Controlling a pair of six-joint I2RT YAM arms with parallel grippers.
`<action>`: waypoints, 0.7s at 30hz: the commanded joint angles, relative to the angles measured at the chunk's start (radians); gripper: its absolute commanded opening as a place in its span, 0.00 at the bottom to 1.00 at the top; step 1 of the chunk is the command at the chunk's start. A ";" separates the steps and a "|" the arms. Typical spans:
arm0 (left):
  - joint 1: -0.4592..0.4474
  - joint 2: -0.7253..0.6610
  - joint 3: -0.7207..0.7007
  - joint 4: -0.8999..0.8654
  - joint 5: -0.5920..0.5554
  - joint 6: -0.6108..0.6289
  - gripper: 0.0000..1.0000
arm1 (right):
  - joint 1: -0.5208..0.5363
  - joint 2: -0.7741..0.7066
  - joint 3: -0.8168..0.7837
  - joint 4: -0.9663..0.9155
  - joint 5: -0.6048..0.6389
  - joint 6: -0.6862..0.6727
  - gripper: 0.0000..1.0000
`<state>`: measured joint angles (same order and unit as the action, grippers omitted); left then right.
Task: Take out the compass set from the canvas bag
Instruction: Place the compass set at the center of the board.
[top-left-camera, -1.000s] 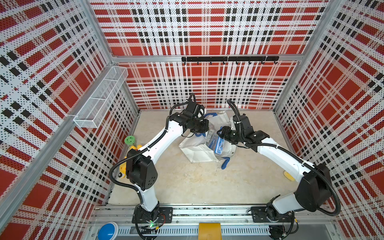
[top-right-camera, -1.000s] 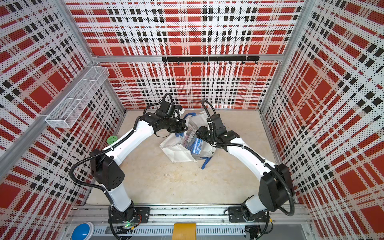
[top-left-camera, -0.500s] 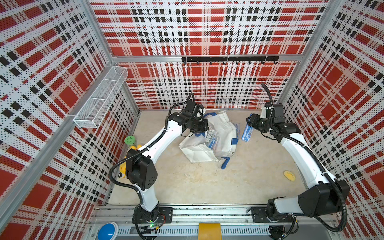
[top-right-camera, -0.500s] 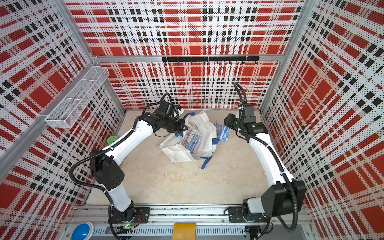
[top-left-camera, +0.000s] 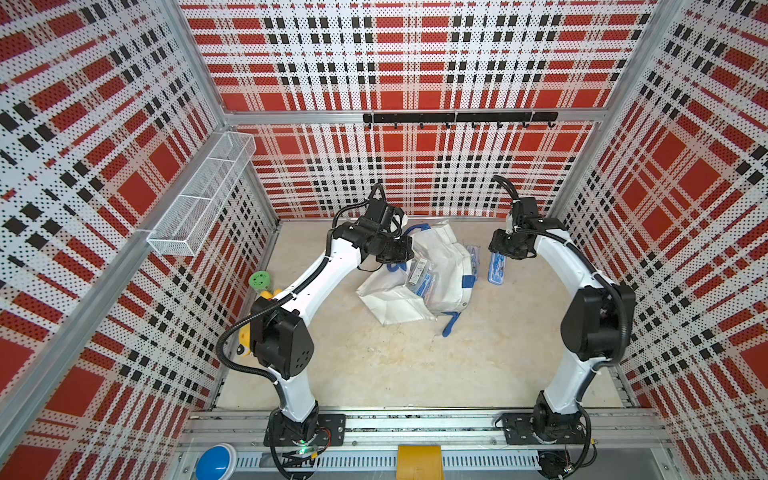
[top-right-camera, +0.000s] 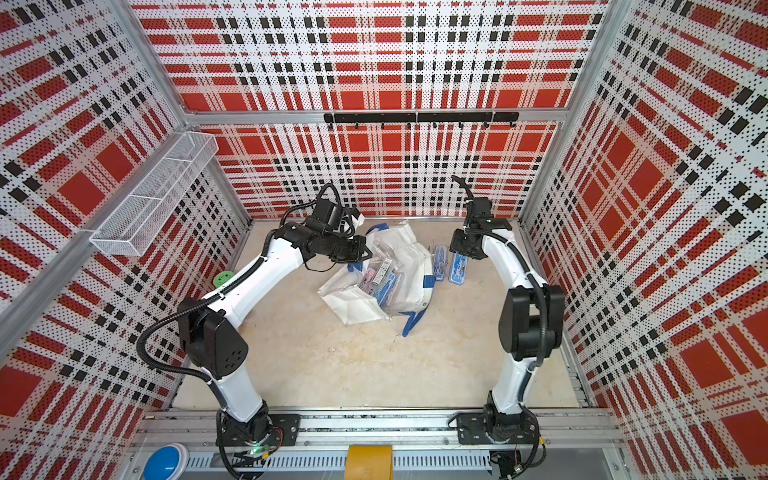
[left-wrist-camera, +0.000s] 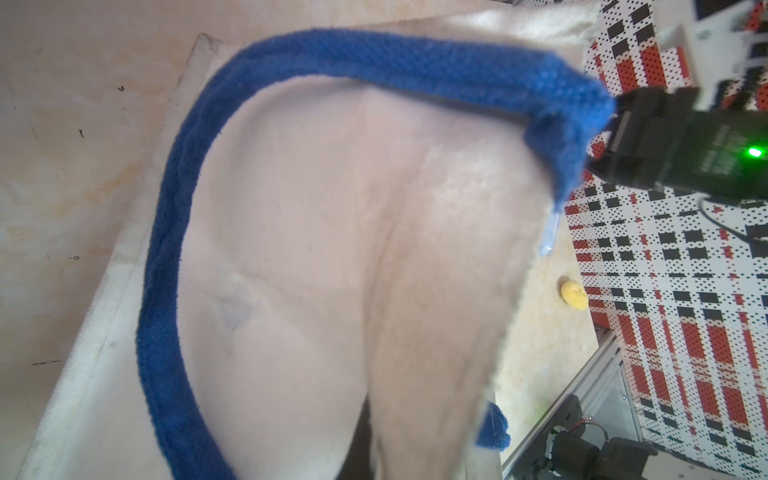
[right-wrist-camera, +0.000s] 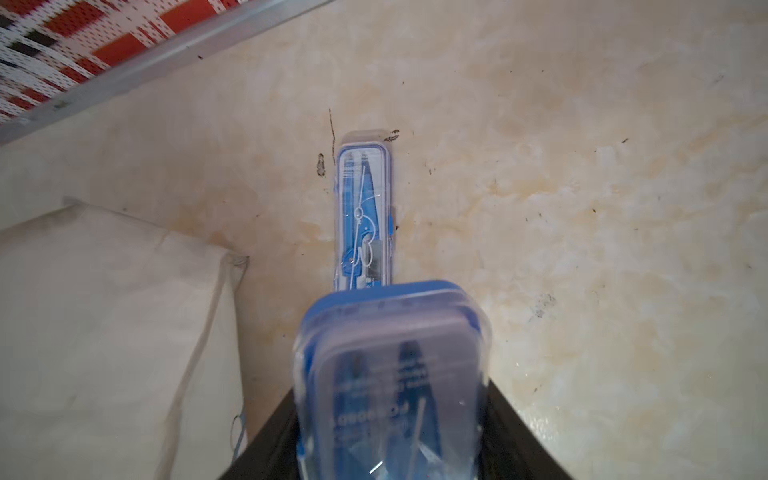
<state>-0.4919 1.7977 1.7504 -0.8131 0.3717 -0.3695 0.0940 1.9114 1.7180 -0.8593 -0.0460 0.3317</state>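
The white canvas bag (top-left-camera: 446, 266) with blue handles lies slumped at the back middle of the floor, and several clear cases (top-left-camera: 419, 276) show in its mouth. My left gripper (top-left-camera: 392, 254) is shut on the bag's rim beside a blue handle (left-wrist-camera: 166, 266); white fabric hides its jaws in the left wrist view. To the right of the bag, my right gripper (top-left-camera: 499, 255) is shut on a blue compass set (right-wrist-camera: 390, 374) in a clear case, which hangs low over the floor (top-right-camera: 458, 269). Its black fingers (right-wrist-camera: 515, 440) press the case's sides. Another compass case (right-wrist-camera: 363, 216) lies flat between that one and the bag.
A green disc (top-left-camera: 259, 279) and a yellow object (top-left-camera: 245, 332) sit by the left wall behind my left arm. A small yellow thing (left-wrist-camera: 573, 295) lies near the right wall. A wire basket (top-left-camera: 199, 199) hangs on the left wall and a hook rail (top-left-camera: 457, 117) on the back wall.
My right arm has pulled the compass set out of the bag's mouth, swung right and brought it down beside the bag. The left gripper has kept its hold on the bag.
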 joint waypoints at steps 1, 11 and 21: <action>0.008 -0.011 0.046 -0.006 0.039 0.034 0.00 | -0.002 0.083 0.104 -0.055 0.031 -0.045 0.44; 0.020 -0.024 0.022 -0.011 0.056 0.031 0.00 | -0.003 0.346 0.345 -0.146 0.099 -0.080 0.44; 0.016 -0.049 -0.019 -0.003 0.061 0.017 0.00 | -0.011 0.481 0.457 -0.155 0.124 -0.050 0.45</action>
<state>-0.4721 1.7962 1.7397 -0.8223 0.4034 -0.3538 0.0875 2.3692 2.1296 -1.0046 0.0586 0.2798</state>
